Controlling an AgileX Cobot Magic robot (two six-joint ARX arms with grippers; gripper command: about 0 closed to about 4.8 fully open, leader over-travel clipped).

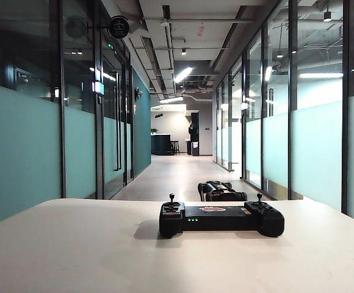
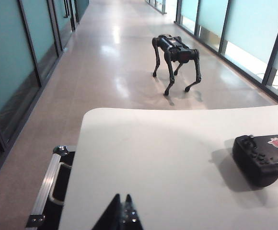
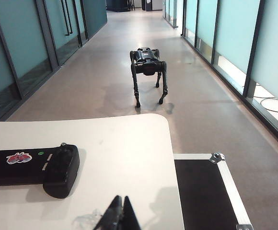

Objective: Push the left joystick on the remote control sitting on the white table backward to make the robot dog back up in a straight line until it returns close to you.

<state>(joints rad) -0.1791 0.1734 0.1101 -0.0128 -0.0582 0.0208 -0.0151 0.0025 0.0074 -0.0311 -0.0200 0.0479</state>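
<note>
The black remote control (image 1: 221,218) lies across the middle of the white table (image 1: 73,250), its left joystick (image 1: 171,199) upright and untouched. Just beyond the table's far edge, the dark robot dog (image 1: 221,191) stands on the corridor floor; the wrist views show it whole (image 2: 175,56) (image 3: 148,67). Neither arm appears in the exterior view. My left gripper (image 2: 122,197) is shut and empty over bare table, well short of the remote control's left end (image 2: 259,155). My right gripper (image 3: 121,199) is shut and empty, near the remote control's right end (image 3: 57,167).
Black cases with metal edging sit below the table at both sides (image 2: 52,187) (image 3: 203,191). Glass walls line the corridor on both sides (image 1: 24,140) (image 1: 317,146).
</note>
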